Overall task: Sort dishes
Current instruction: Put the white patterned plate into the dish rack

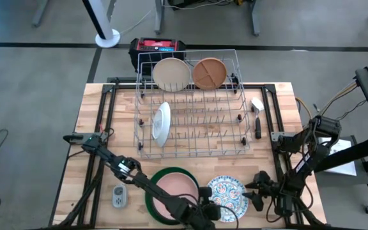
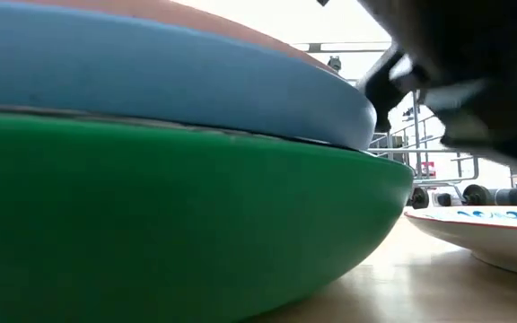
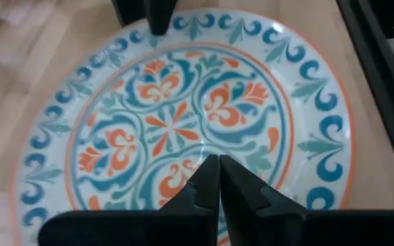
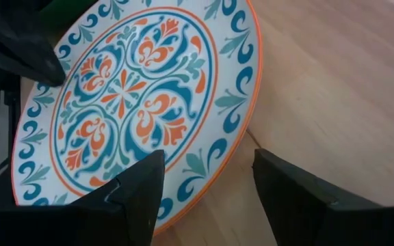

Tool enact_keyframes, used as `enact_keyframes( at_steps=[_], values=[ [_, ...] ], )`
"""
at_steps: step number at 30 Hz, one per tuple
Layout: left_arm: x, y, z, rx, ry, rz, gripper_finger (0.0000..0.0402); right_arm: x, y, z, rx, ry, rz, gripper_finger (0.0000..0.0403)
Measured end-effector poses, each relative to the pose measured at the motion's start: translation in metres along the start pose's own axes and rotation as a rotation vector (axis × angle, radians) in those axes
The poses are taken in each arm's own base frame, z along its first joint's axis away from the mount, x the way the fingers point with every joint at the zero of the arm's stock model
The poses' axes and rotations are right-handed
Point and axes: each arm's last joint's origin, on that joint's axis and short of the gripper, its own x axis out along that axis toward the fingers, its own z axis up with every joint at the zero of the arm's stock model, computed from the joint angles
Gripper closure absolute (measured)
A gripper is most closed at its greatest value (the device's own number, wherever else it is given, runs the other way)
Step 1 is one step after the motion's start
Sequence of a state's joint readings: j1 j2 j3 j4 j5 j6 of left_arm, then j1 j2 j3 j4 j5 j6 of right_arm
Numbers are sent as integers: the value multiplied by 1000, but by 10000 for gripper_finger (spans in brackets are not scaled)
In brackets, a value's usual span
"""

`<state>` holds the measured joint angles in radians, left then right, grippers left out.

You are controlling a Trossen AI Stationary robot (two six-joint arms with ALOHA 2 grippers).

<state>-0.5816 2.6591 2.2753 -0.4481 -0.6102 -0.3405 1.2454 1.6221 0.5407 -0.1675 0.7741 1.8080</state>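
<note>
Dishes are spread over two places: some stand in the wire rack at the far side of the surface, and some lie flat near the front edge. The patterned plate — white with blue and orange ornaments — lies flat on the wood, just beside the green plate, which carries a blue dish and a pink plate stacked inside it.

Both arms are at the patterned plate. The left gripper has its fingers pressed together and holds nothing; it hovers over the edge of the plate next to the green plate. The right gripper has its fingers well apart, with the near rim of the plate between them, and nothing is clamped yet.

I judge that the step in hand is the pick-up of this plate. The next move calls for the right gripper to get one finger under the rim and one above it, then close firmly; the plate lies flat, so the lower finger may slide on the wood or push the plate away.

In the rack, a cream plate and a tan plate stand in the back row, and a white plate stands on edge at its left side. A small grey gadget lies near the green plate.
</note>
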Motion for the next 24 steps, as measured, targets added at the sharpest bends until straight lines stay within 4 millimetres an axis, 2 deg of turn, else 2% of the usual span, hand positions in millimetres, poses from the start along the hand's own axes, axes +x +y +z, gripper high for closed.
enact_keyframes(
  at_steps=[9, 24],
  values=[
    [7, 6, -1, -18, 9, 11, 401, 2, -1, 1, 1, -6, -13, 237],
    [16, 19, 0, -24, 33, 14, 401, 8, -7, 7, 19, -44, -33, 386]
  ],
)
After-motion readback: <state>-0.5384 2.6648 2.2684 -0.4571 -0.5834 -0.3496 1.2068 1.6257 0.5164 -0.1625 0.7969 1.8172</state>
